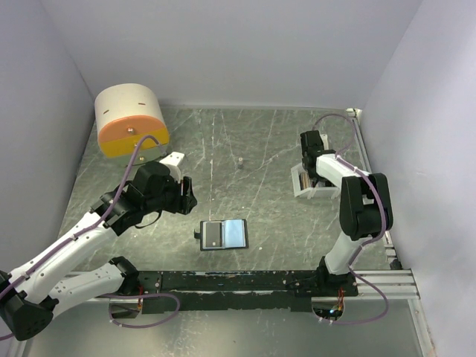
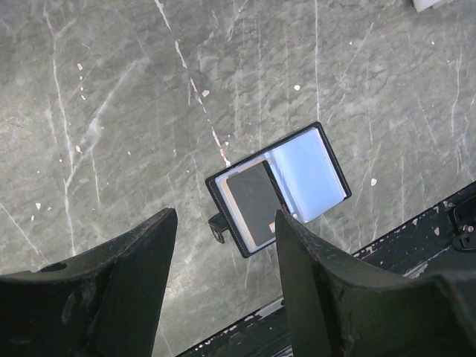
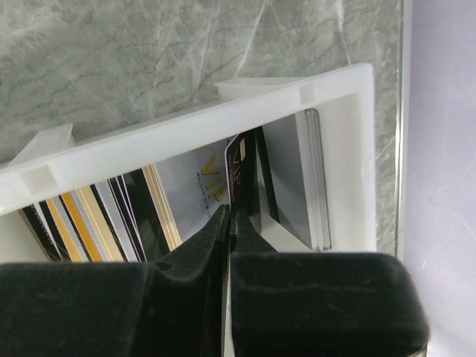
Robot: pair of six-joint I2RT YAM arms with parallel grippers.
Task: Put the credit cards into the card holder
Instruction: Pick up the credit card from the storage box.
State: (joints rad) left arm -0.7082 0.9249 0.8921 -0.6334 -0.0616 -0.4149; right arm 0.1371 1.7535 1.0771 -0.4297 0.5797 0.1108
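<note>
Tabletop grey-veined (walls white), left gripper open, right gripper closed among credit cards

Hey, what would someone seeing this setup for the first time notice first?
Probably the black card holder lying open on the grey marbled table, in front of the arms, with the open left gripper hovering to its left. Next, the right gripper dipped into the white tray at the right, shut on a dark card among the upright credit cards.
</note>
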